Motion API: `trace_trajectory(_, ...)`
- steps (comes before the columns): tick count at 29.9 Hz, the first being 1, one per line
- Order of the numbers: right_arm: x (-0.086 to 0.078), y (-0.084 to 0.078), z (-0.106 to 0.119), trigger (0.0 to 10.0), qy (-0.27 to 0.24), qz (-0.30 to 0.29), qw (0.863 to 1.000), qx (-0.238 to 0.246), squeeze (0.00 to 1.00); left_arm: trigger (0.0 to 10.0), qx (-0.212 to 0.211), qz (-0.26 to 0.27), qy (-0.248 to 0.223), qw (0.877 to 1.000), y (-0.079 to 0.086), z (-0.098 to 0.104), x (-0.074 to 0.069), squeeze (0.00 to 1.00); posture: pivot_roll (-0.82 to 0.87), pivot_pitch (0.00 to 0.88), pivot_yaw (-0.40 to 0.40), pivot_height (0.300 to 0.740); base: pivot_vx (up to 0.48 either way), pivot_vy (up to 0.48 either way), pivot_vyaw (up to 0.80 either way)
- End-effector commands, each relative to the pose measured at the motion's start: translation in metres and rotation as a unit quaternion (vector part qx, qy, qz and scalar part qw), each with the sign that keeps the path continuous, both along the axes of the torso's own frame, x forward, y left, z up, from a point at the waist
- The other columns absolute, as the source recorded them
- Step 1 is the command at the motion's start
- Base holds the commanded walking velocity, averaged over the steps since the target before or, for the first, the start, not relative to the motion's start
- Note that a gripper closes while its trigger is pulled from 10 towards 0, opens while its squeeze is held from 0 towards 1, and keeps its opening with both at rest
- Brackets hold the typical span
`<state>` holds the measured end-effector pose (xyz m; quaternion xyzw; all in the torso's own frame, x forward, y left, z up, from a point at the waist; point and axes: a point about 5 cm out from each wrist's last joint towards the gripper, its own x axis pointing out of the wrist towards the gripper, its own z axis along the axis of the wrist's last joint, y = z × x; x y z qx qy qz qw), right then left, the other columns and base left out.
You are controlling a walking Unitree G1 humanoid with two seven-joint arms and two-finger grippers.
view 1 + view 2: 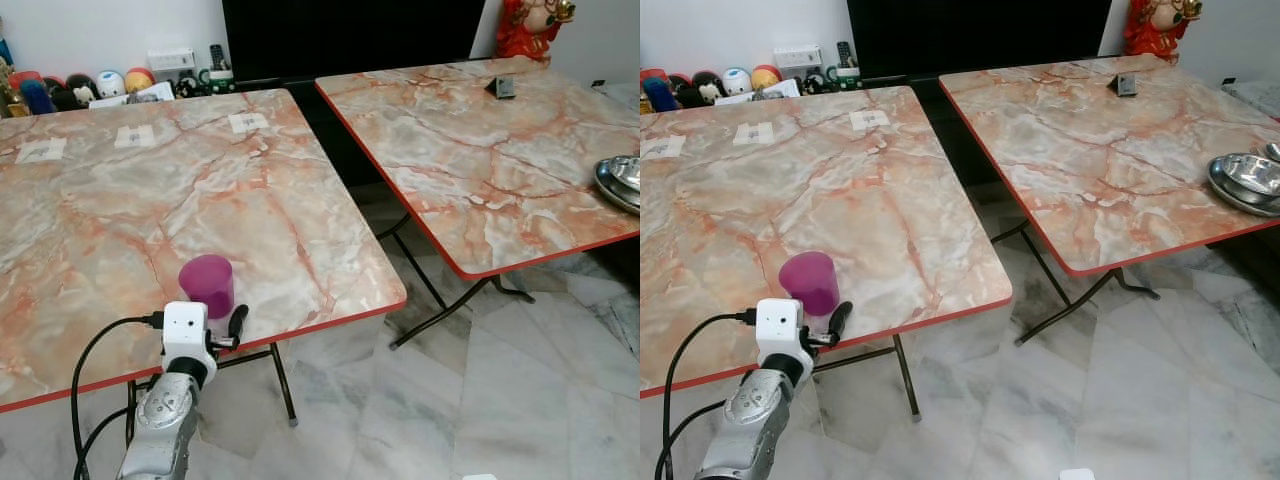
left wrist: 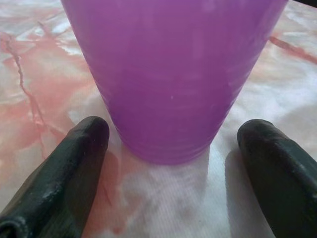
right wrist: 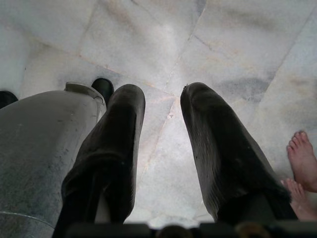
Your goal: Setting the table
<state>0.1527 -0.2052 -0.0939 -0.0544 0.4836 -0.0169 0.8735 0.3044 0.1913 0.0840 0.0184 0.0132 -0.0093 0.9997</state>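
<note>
A purple plastic cup (image 1: 207,283) stands upright on the marble-patterned table (image 1: 100,200), close to its red front edge. My left gripper (image 2: 173,130) is open at table height, one black finger (image 2: 74,158) on each side of the cup's base (image 2: 173,74), with a small gap to the cup on both sides. Stacked steel bowls (image 1: 1245,180) sit at the right edge of a second, matching table (image 1: 480,150). My right gripper (image 3: 163,94) hangs open over the marble floor, holding nothing.
Three white labels (image 1: 247,122) lie along the near table's far edge. A small dark object (image 1: 502,87) rests on the second table. A floor gap separates the tables. Toys and a red figurine (image 1: 530,25) line the back wall. A person's bare feet (image 3: 299,158) stand nearby.
</note>
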Motion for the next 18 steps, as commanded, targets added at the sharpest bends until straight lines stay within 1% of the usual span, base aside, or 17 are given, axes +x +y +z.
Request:
trace_trajectory(1,-0.004,0.000,-0.002,10.0,0.008,0.005,1.000,-0.002,0.00,10.0,0.001,0.005,-0.004,1.000,-0.001,0.000,0.002,0.00,0.01,0.088,-0.024,0.740,0.000,0.000,0.00)
trace_trajectory(18,-0.004,-0.001,-0.002,10.0,0.009,0.007,1.000,-0.003,0.00,10.0,-0.003,0.019,-0.021,1.000,-0.006,0.003,0.014,0.00,0.01,0.085,-0.028,0.740,0.000,0.000,0.00)
